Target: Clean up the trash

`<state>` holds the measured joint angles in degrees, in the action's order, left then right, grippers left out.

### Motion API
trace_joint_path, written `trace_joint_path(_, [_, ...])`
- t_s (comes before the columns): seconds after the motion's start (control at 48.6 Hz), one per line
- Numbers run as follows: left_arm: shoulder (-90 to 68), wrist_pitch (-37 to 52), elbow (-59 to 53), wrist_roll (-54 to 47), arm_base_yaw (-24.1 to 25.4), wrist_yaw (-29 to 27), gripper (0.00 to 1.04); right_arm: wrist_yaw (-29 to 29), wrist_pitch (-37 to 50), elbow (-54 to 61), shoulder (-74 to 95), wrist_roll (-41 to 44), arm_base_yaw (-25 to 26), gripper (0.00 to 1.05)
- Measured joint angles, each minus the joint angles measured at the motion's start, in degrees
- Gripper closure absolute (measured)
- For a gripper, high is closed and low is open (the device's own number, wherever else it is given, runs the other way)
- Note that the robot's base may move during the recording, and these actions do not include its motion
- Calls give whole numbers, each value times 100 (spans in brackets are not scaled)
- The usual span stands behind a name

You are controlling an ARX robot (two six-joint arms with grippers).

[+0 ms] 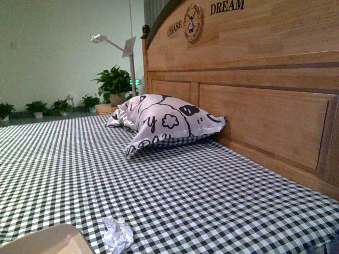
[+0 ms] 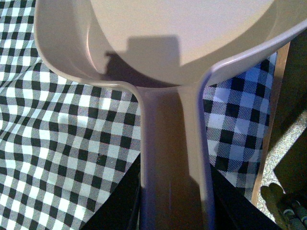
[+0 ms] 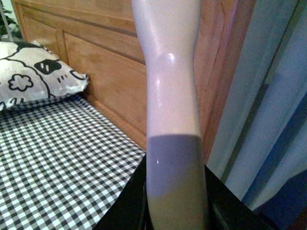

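The trash (image 1: pixel 117 234), a small crumpled white-silvery wad, lay on the checked bed sheet (image 1: pixel 212 190) just beside the pale pink dustpan (image 1: pixel 45 241). The left gripper clenched the dustpan's smooth plastic handle (image 2: pixel 172 167); the right gripper grasped a glossy pale handle (image 3: pixel 170 96). A printed pillow (image 1: pixel 167 124) leaned against the wooden headboard (image 1: pixel 265 106), well apart.

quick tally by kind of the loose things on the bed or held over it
pillow: 1
crumpled paper wad: 1
pale pink dustpan: 1
pale handle in the right hand: 1
total: 4
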<state>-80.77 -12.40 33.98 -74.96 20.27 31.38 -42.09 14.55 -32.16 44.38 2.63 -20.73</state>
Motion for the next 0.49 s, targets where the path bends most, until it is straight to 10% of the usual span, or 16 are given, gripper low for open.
trace_joint_path(0.309, [0, 0, 2, 4, 0, 7, 77, 0, 0, 0, 0, 0, 0, 84])
trace_joint_path(0.494, [0, 0, 2, 7, 2, 9, 77, 1851, -1895, -1054, 1102, -782, 157, 84])
